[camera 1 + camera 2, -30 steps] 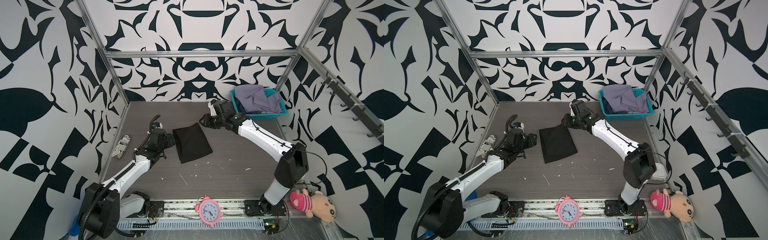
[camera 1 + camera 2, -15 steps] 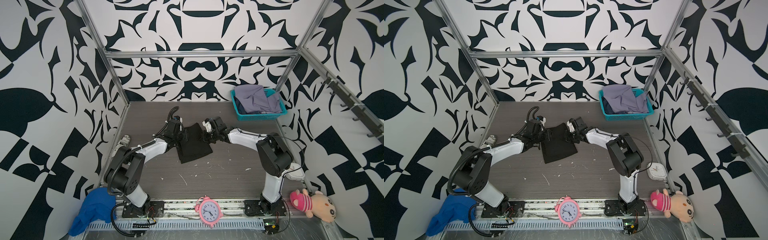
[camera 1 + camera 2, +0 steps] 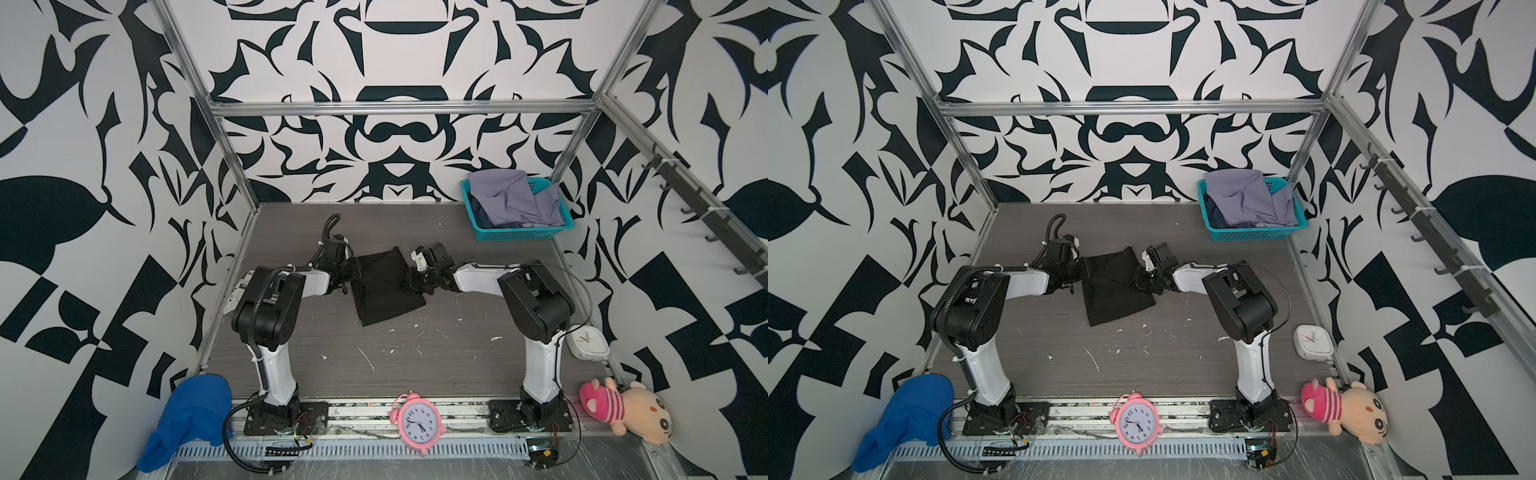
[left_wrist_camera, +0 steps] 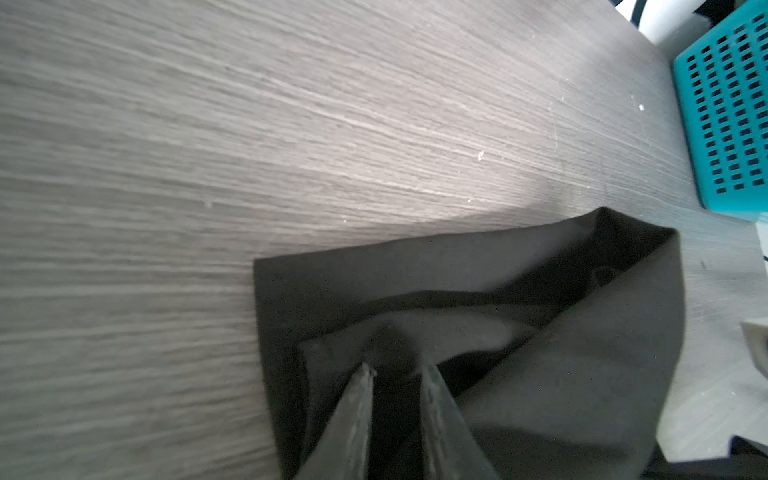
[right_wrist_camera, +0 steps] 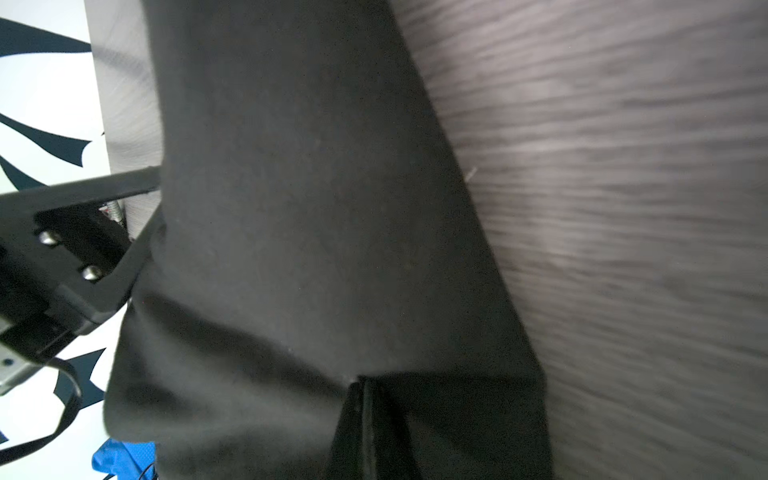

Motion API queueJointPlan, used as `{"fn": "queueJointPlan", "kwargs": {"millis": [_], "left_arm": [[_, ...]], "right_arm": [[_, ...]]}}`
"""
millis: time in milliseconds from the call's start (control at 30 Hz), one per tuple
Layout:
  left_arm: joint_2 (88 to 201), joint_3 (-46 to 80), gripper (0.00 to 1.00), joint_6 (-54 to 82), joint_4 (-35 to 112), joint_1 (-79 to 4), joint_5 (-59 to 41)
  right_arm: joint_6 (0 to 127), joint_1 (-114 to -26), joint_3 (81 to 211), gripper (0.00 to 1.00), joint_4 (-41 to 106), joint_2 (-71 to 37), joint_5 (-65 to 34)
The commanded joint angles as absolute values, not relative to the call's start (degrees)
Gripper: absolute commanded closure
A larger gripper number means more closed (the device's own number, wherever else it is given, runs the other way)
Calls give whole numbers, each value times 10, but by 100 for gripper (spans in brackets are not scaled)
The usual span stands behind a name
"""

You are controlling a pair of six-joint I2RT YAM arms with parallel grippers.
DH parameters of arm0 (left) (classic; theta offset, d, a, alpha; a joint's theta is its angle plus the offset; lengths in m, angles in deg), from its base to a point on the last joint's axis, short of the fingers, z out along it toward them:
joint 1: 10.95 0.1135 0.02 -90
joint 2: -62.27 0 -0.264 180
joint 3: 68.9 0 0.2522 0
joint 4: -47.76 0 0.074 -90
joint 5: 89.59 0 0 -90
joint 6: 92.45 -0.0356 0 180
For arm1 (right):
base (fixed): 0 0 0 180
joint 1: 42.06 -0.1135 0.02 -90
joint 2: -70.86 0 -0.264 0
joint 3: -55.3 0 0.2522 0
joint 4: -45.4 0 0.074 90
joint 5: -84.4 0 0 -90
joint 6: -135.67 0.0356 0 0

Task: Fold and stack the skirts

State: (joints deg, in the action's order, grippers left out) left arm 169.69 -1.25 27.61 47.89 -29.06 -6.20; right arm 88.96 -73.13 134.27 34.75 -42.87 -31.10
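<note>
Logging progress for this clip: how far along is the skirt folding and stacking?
Early. No stack shows. The black skirt lies on the table, left gripper part open at the left edge and right gripper shut on the skirt. The lavender-grey skirt waits unfolded in the teal basket.

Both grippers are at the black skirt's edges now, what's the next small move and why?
Probably open the right gripper to let go and leave the skirt in place. The right gripper is shut on the black skirt; the left gripper is part open over it, and the skirt lies partly folded on the table.

a pink alarm clock [image 3: 417, 427], a plush toy [image 3: 621, 408] and a bright blue cloth [image 3: 189, 411] lie along the desk's [image 3: 415, 357] front edge; a white clock [image 3: 587, 341] sits right.
</note>
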Motion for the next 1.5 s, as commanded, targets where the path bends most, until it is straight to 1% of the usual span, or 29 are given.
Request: {"fn": "queueJointPlan", "kwargs": {"millis": [0,33,133,233,433,533,600,733,833,1000,1100,1200,1300,1400,1467], "left_arm": [[1640,1,69,262,432,-289,-23],[1616,3,66,256,421,-289,-10],[1555,4,63,243,409,-292,10],[1531,17,62,242,400,-299,-23],[1546,-10,65,269,437,-343,-43],[1577,-43,66,286,498,-349,-50],[1602,-48,68,296,512,-345,-58],[1638,-57,69,293,537,-341,-28],[1654,-58,69,283,536,-333,-7],[1649,-57,69,266,526,-321,2],[1607,-49,65,249,498,-319,14],[1555,-19,61,244,427,-319,12],[1507,-13,60,259,391,-331,-3],[1469,-30,59,272,371,-357,-11],[1458,-55,60,288,390,-375,-35]], "right_arm": [[891,-732,1361,90,316,-384,-315],[884,-734,1374,87,306,-375,-320],[870,-734,1409,80,306,-358,-340],[846,-729,1450,75,303,-377,-337],[841,-724,1568,76,293,-485,-360],[842,-724,1607,77,290,-532,-348],[844,-724,1627,78,291,-559,-344],[847,-723,1646,79,301,-596,-326],[855,-720,1649,79,315,-602,-324],[855,-718,1649,76,313,-567,-339],[844,-718,1636,72,300,-510,-355],[822,-718,1586,67,301,-441,-366],[804,-718,1518,66,304,-385,-393],[803,-718,1440,67,330,-352,-419],[820,-718,1388,71,369,-347,-440]]}}
